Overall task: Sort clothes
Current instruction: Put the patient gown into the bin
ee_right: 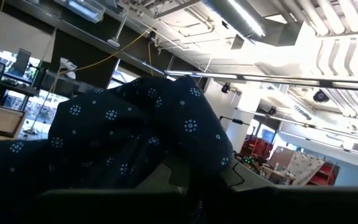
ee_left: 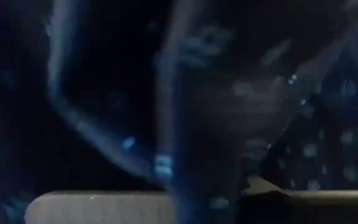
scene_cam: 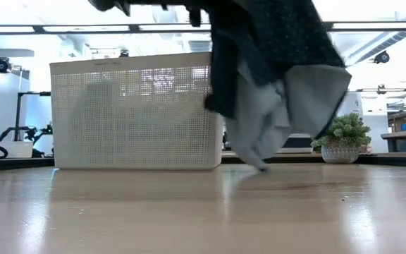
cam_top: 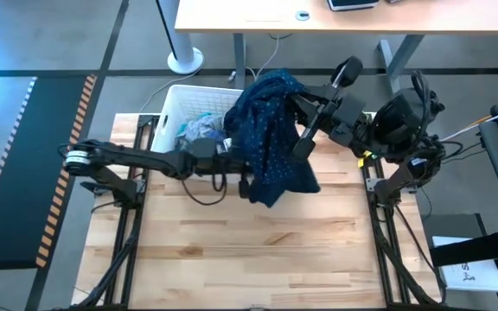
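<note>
Navy dotted garment (cam_top: 271, 138) hangs from your right pincer (cam_top: 303, 130), clamped | left pincer (cam_top: 251, 166) pinches its side | risk: opposing pulls tear a grip loose onto bench (cam_top: 258, 250).

Navy dotted fabric garment (cam_top: 271, 138) is held by both grippers. Its top is cut off in the low view. Left wrist view: blurred dark cloth fills the picture.
</note>
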You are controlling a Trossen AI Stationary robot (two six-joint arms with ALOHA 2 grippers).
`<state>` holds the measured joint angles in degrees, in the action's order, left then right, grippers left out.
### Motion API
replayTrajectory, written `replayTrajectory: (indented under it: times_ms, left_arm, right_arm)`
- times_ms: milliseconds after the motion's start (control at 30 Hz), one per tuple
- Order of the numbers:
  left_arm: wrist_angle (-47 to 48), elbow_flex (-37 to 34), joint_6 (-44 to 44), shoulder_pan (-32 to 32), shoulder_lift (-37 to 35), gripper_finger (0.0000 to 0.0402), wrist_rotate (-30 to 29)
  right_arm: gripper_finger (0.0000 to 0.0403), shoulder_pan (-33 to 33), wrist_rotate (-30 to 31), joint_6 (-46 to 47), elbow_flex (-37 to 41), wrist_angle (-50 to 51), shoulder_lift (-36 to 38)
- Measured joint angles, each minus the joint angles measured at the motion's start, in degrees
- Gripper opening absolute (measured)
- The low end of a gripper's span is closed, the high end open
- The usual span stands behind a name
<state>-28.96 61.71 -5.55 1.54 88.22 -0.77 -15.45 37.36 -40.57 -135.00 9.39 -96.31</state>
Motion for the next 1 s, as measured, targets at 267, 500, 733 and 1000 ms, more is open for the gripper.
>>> replayTrajectory:
  times_ms: [267, 500, 733, 1000]
  left_arm:
    - [9.4, 1.2, -8.7, 0.0, -14.6, 0.0001, -6.6]
    - [20.3, 8.8, -14.0, 1.7, -24.5, 0.0001, -8.6]
    - [32.7, 21.7, -18.7, 5.3, -24.9, 0.0, -10.9]
    - [41.9, 37.5, -22.5, 11.1, -19.8, 0.0, -10.9]
  right_arm:
    - [0.0, 0.1, 0.1, -1.7, 0.0, -1.4, 0.6]
    - [0.0, 1.7, 0.1, -4.6, 0.0, -4.1, 0.6]
    - [0.0, 7.5, -0.4, -4.6, 0.0, -5.8, 0.6]
    - [0.0, 14.8, -8.0, -3.9, 0.0, -15.1, 0.6]
